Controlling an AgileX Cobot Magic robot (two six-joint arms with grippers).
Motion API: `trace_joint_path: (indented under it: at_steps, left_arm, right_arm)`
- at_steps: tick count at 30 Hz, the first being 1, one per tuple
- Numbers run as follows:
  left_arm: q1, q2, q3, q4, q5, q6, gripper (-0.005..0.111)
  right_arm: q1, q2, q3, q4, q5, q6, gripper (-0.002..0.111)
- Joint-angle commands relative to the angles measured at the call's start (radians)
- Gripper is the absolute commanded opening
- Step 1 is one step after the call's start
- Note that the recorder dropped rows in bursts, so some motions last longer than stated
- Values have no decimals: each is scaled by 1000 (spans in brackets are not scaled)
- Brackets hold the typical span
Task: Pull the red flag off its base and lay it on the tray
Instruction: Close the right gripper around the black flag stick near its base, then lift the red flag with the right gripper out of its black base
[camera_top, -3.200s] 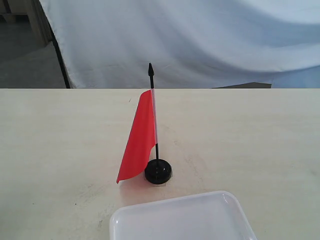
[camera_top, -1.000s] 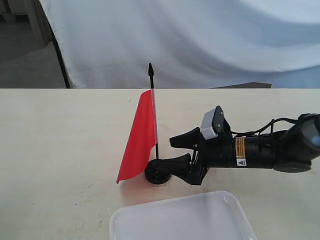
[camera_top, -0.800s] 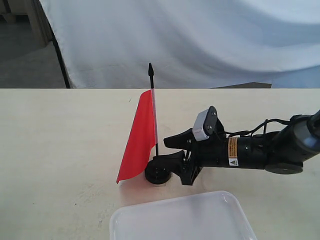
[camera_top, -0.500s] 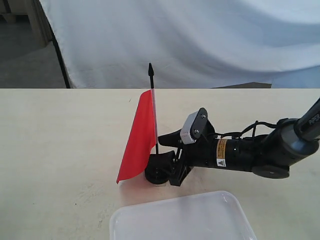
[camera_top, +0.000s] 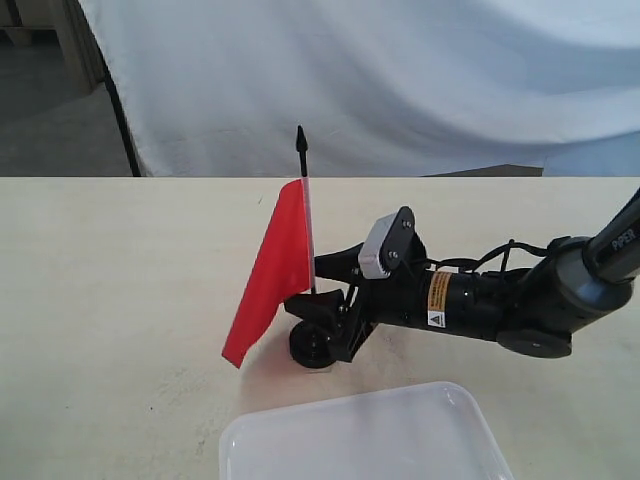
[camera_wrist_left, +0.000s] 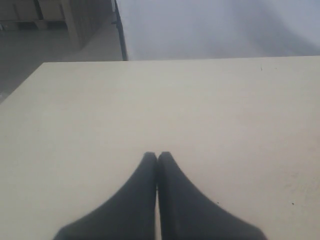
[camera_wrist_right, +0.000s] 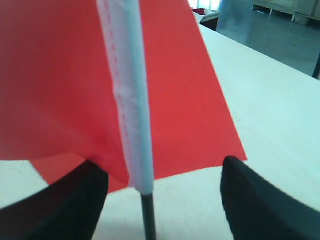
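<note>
Counted: one red flag (camera_top: 272, 275), one base (camera_top: 310, 346), one tray (camera_top: 300, 432) at 6 o'clock. Found right gripper (camera_top: 312, 286) spread astride stick (camera_wrist_right: 146, 220) from 3 o'clock, left gripper (camera_wrist_left: 157, 158) pressed together.

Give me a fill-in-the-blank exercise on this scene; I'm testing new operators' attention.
The red flag stands in a round ____ base.
The right claw is ____, straddling the flag.
The left claw is ____, with only table before it.
Missing words: black; open; shut.
</note>
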Motion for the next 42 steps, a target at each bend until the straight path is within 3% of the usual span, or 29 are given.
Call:
trace_joint_path:
  at_steps: [1,6,10,15,16,22,26,28,31,35,39,42]
  left_arm:
    - [-2,-3,2,3,-5,-6,0]
    - [-2,-3,2,3,-5,-6,0]
    - [-2,-3,2,3,-5,-6,0]
    - [-2,-3,2,3,-5,-6,0]
    - [-2,-3,2,3,-5,-6,0]
    - [-2,-3,2,3,-5,-6,0]
    - [-2,-3,2,3,-5,-6,0]
    - [-2,-3,2,3,-5,-6,0]
    - [-2,-3,2,3,-5,-6,0]
    - [-2,-3,2,3,-5,-6,0]
    - [-2,-3,2,3,-5,-6,0]
    - [-2,-3,2,3,-5,-6,0]
  right_arm:
    - [13,6,-5,13,-22,-10,61]
    - [33,26,-5,45,-22,-66,54]
    - [33,26,-5,49,-26,-68,40]
    - [33,26,-5,49,-29,-80,3]
    - [33,26,-5,49,-30,-93,0]
    - [33,21,-5,43,-83,-107,0]
    - [23,-101,-1,-82,-54,-38,0]
    - [23,-189,-5,-82,43,-39,0]
    - [23,-338,-5,-112,347,-42,0]
    - [23,-450,-5,-327,570,81,0]
    - [23,-519,-5,-753,653,416,0]
    - [23,-564,49,-753,651,418,0]
